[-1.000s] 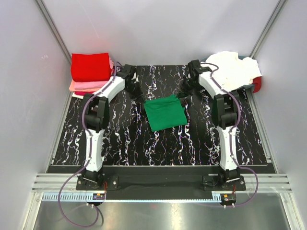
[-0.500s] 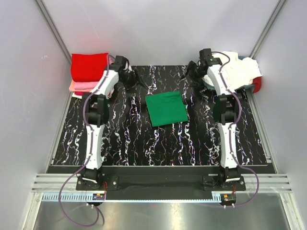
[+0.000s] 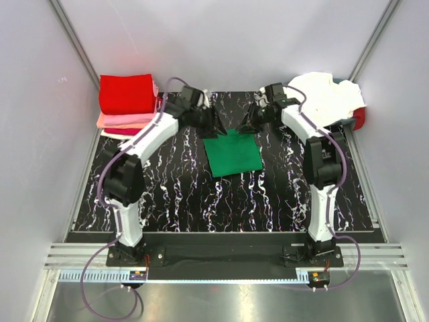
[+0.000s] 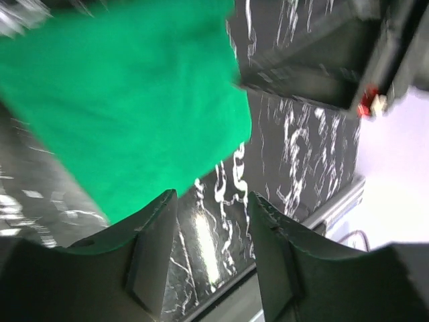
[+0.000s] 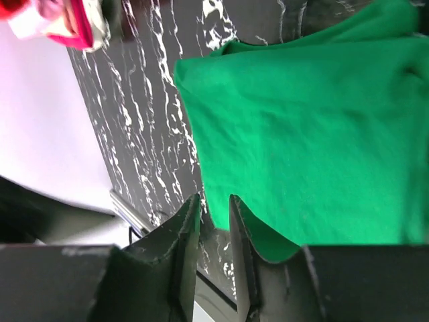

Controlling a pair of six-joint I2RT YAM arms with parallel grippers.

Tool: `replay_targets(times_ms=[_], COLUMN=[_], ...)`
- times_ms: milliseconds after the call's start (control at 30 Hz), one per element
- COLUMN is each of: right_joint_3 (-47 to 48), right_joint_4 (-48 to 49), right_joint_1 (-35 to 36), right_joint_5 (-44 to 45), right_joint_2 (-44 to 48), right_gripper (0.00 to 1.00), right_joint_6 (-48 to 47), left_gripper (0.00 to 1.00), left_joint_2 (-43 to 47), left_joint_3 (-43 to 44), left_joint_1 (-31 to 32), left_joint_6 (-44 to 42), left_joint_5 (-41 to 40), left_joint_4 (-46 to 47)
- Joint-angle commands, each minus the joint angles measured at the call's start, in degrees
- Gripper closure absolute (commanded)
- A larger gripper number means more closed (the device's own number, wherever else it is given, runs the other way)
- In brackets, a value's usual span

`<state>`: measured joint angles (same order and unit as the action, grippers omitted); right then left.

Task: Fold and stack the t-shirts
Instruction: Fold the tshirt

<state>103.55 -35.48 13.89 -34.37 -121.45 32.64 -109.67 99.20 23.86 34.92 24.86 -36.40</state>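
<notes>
A bright green t-shirt (image 3: 232, 153) lies folded in a flat square on the middle of the black white-veined mat (image 3: 167, 181). My left gripper (image 3: 218, 125) is at its far left corner, open and empty; in the left wrist view (image 4: 212, 196) the green cloth (image 4: 134, 100) lies just beyond the fingertips. My right gripper (image 3: 244, 125) is at the far right corner; in the right wrist view (image 5: 213, 198) its jaws stand narrowly apart over the mat at the cloth's edge (image 5: 301, 134), with nothing between them.
A stack of folded red (image 3: 126, 94) and pink (image 3: 120, 121) shirts sits at the back left corner. A loose pile of white and cream shirts (image 3: 325, 97) lies at the back right, with a bit of red (image 3: 360, 119) under it. Grey walls enclose the sides.
Both grippers pulled back toward the rear corners, then swung inward and up over the green shirt's far edge. The shirt went from slightly rumpled to flat.
</notes>
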Motion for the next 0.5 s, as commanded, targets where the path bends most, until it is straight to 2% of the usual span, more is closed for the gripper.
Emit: replay_targets(times_ms=[0, 233, 400, 467], right_joint_3=[2.61, 18.94, 24.59, 25.56], right_joint_4=[3.06, -3.18, -1.61, 0.4], right_joint_1=[0.26, -1.23, -5.88, -6.77], right_joint_5=[-4.83, -6.22, -11.14, -15.27], right_joint_2=[-5.28, -19.24, -26.64, -29.45], right_gripper=[0.7, 0.72, 0.74, 0.74], right_joint_6=[-1.79, -4.34, -1.63, -0.13], left_gripper=[0.51, 0.55, 0.57, 0.58], left_joint_2=[-3.18, -9.68, -10.66, -10.48], left_joint_3=[-3.39, -4.71, -8.57, -12.87], left_joint_1=[2.33, 4.53, 4.44, 4.53], left_joint_6=[3.22, 4.64, 2.27, 1.65], left_joint_5=[-1.22, -1.13, -2.45, -2.98], left_joint_4=[6.06, 8.8, 8.45, 9.24])
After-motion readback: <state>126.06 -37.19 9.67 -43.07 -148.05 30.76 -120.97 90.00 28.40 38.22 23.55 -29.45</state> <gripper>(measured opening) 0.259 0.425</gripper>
